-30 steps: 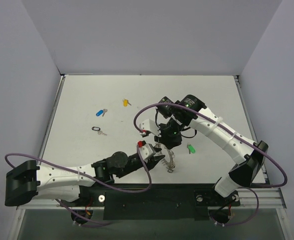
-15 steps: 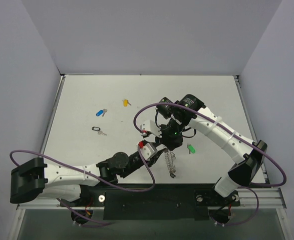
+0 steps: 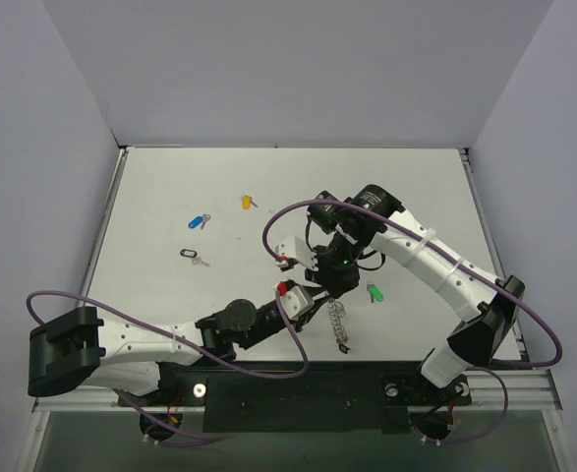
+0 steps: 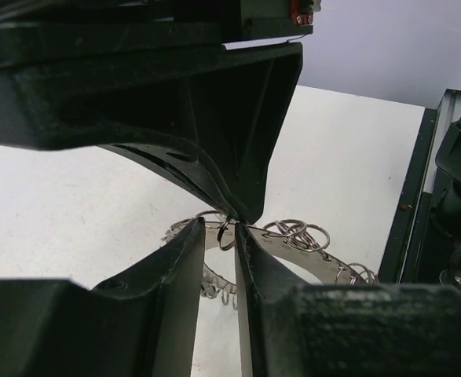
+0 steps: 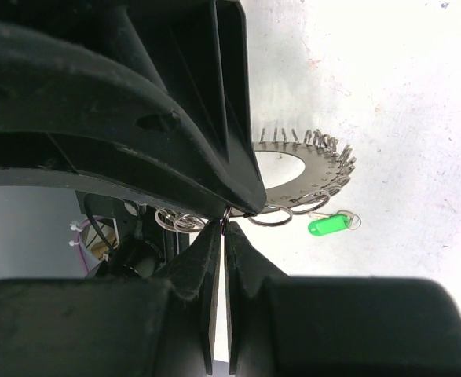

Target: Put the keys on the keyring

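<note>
The keyring (image 3: pixel 338 320), a flat grey hoop edged with wire loops, hangs tilted between both arms near the table's front. My right gripper (image 5: pixel 225 224) is shut on one small loop at the hoop's rim (image 5: pixel 309 177). My left gripper (image 4: pixel 221 232) meets it from the left. Its jaws stand a narrow gap apart around a wire loop (image 4: pixel 226 234) of the keyring (image 4: pixel 293 245), without pinching it. A green-headed key (image 3: pixel 374 293) lies on the table just right of the hoop, also in the right wrist view (image 5: pixel 327 226). A black-headed key (image 3: pixel 192 256) lies far left.
A blue-headed key (image 3: pixel 199 221) and a yellow-headed key (image 3: pixel 248 202) lie on the white table (image 3: pixel 416 187) at back left. Grey walls close three sides. A purple cable (image 3: pixel 288 211) arcs over the right arm. A metal rail (image 4: pixel 409 196) edges the table.
My left arm has pushed forward and up to the right gripper, and its jaws have narrowed. The keyring has swung from lying flatter to hanging more on edge.
</note>
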You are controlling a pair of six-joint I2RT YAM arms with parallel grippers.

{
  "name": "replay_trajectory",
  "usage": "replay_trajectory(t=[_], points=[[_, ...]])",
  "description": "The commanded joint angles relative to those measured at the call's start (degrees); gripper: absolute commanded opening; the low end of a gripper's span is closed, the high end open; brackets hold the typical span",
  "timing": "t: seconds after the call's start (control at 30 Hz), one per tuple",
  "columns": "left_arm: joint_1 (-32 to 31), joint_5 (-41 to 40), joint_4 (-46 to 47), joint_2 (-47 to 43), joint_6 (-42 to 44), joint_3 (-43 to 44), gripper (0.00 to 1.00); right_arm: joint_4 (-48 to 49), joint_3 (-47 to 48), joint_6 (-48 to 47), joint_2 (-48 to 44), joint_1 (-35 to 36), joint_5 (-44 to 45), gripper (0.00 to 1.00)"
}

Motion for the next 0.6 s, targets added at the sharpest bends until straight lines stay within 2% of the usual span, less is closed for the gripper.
replay_trajectory(t=[0.0,0.37,0.57], points=[[0.45,2.90,3.14,-0.34,0.48,0.58,0.30,-3.06,1.70,-0.83,-0.32,-0.33,-1.97,0.00],[1.59,7.29,1.47,0.27,-0.58,1.36,0.23,-3.06,1.61,-1.09,-0.67,-0.42,-2.15,0.00],[2.12,9.31,-0.46,0.71,-1.10,2.25,0.05,-2.88,1.35,-1.18,-0.85,-0.50,-2.24,0.00]])
